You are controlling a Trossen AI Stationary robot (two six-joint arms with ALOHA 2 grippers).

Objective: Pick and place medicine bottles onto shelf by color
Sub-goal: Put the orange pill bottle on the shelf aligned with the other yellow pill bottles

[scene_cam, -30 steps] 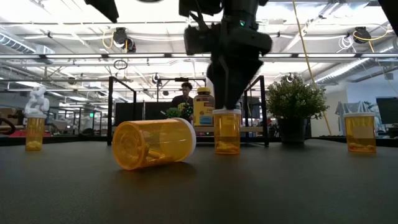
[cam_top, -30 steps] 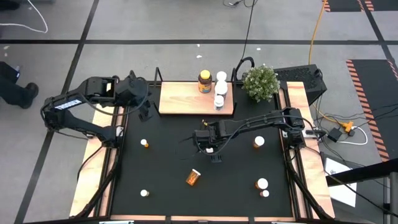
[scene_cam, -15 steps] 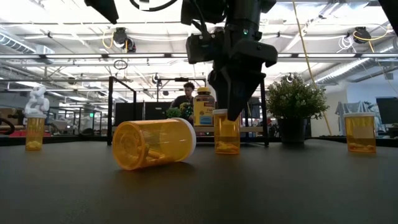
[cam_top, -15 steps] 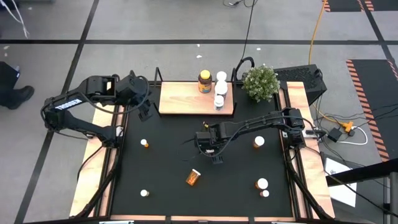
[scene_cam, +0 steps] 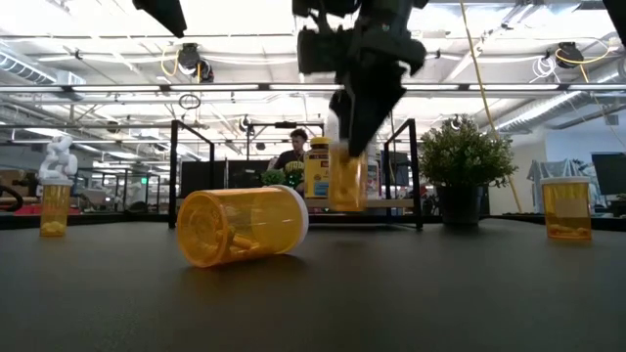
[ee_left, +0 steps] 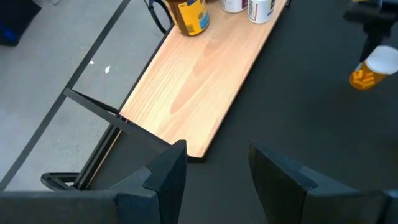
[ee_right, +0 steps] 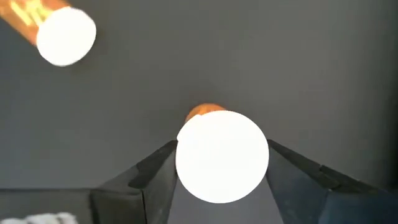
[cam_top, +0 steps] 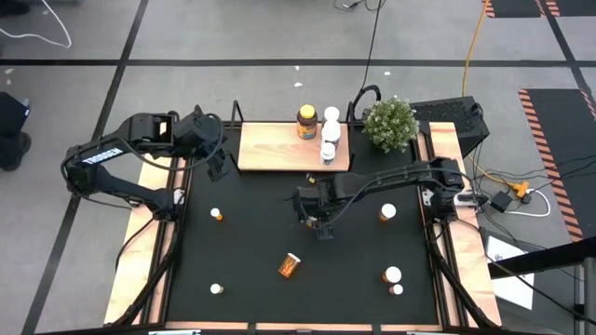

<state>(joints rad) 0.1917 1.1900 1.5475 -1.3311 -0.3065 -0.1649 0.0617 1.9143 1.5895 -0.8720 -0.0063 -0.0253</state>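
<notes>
Near shelf (cam_top: 293, 146), plant (cam_top: 389, 124) (toppled bottle (cam_top: 290, 265) apart)

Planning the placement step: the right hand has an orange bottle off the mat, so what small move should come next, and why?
Probably carry it toward the shelf. The right hand is shut on the orange bottle, which hangs clear of the mat. The larger amber jar stands on the board beside the white bottles, so a spot near the jar seems fitting.

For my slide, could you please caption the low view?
Right gripper lifts an orange bottle off the black mat beside a toppled one.
</notes>
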